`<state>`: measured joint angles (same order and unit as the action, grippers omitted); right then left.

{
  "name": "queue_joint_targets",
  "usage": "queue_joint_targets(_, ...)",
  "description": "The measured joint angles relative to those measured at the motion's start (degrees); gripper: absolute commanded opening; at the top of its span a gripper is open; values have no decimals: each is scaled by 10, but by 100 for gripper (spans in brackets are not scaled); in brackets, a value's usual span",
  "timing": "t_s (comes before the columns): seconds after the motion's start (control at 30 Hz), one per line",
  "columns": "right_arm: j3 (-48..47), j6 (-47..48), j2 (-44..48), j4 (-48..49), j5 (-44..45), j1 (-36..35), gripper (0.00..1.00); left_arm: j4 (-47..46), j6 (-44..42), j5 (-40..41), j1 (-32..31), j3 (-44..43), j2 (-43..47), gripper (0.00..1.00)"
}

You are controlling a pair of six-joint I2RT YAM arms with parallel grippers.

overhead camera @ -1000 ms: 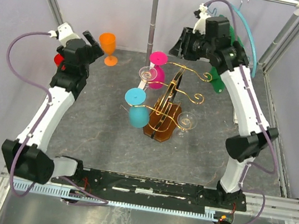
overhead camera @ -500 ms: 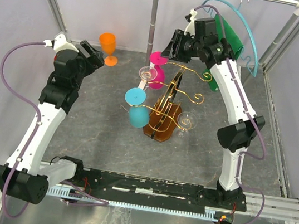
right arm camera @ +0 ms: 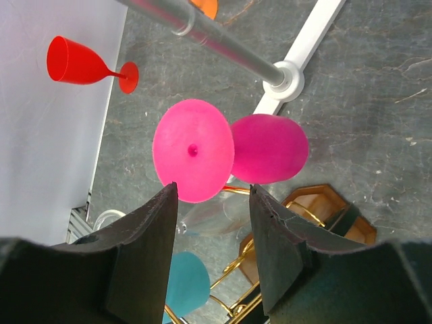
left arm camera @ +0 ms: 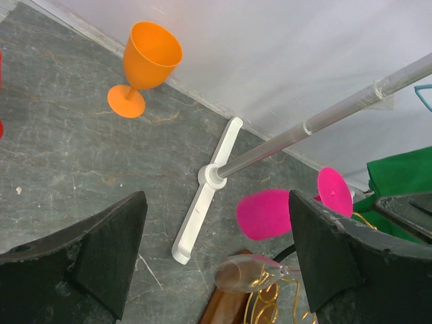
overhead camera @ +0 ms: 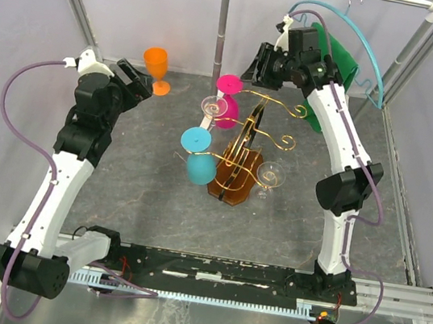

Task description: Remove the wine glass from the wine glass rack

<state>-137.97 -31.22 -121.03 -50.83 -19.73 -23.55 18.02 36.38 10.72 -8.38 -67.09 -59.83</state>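
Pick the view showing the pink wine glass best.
Right wrist: the pink wine glass is close, foot and bowl clear. Top external shows it small on the wine glass rack; left wrist shows it side-on, smaller.

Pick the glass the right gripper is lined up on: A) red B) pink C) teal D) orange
B: in the right wrist view the pink glass, hanging upside down on the wine glass rack, shows its foot just ahead of the open right gripper.

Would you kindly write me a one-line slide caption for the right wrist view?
Right claw, open, lined up on the foot of the pink wine glass hanging from the gold-wire rack.
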Motion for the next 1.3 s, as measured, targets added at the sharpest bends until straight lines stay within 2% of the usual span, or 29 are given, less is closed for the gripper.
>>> queue_joint_targets(0.67,1,-5,-56,36,-43,10,53,0,0,-23,0,0,-1,96)
queue_joint_targets(1.3,72,-60,-52,158,-122,16,8,0,0,-35,0,14,0,99)
